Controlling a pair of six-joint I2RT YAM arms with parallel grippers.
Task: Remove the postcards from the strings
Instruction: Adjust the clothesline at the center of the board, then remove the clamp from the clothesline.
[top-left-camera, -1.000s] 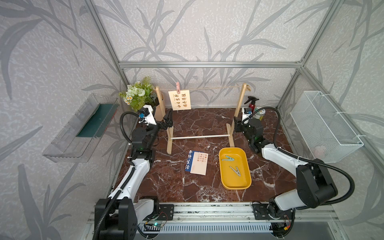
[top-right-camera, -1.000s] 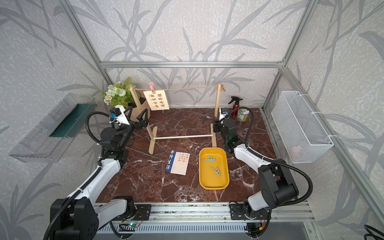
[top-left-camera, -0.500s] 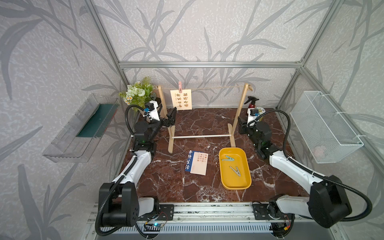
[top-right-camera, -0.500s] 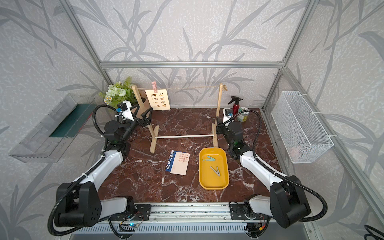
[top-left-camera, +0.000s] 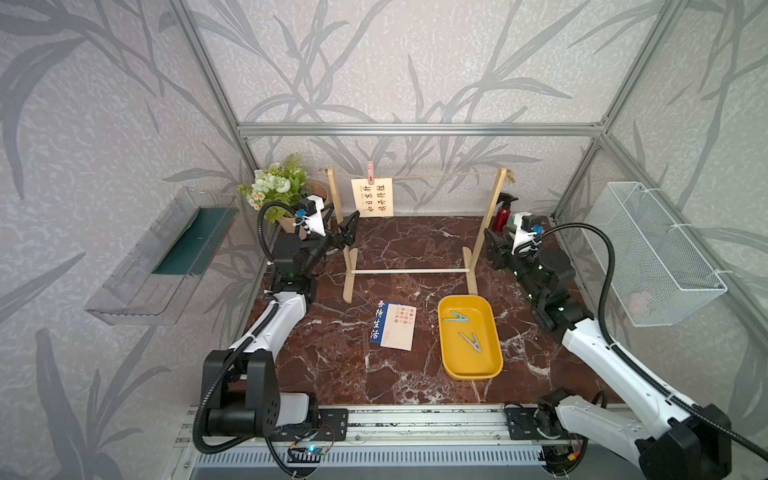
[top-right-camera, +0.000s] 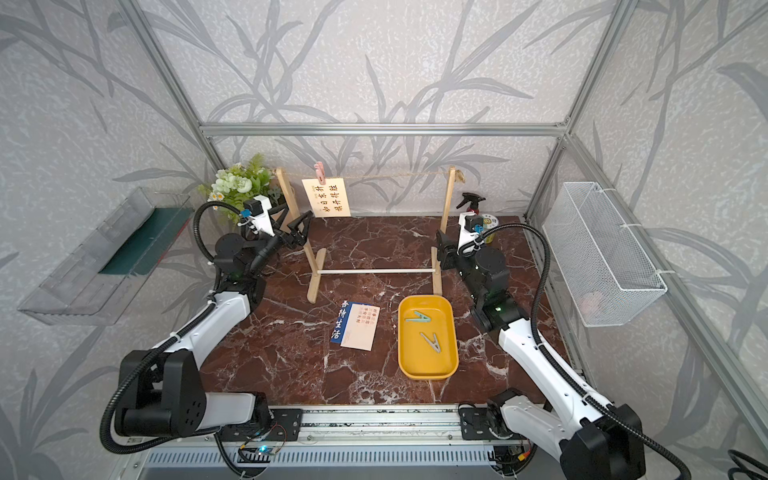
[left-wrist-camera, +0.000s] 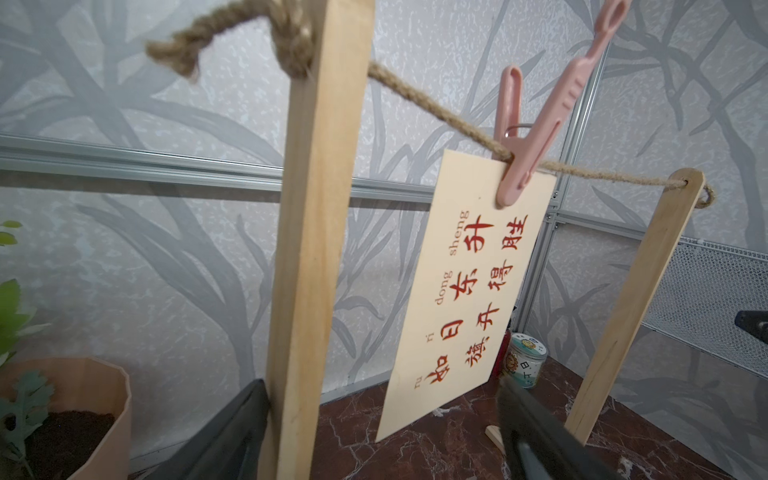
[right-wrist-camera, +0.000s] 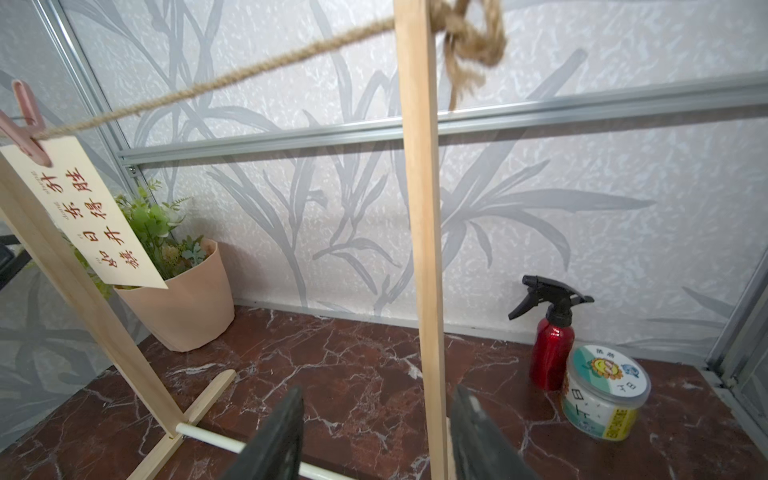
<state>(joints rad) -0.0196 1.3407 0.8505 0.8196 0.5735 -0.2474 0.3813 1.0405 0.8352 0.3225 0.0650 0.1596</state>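
Overhead, pegged postcard (left-wrist-camera: 465, 291) hangs beyond left claw (left-wrist-camera: 382, 386), spread apart; right claw (right-wrist-camera: 376, 399) apart.

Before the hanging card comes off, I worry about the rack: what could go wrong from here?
The left tool stands open with the left post between its jaws; closing here could clamp wood, not the card.
The right tool is open around the right post, gripping nothing, so a tug might tip the rack.
The pink peg bites the card onto the twine; pulling without squeezing it could tear the card.
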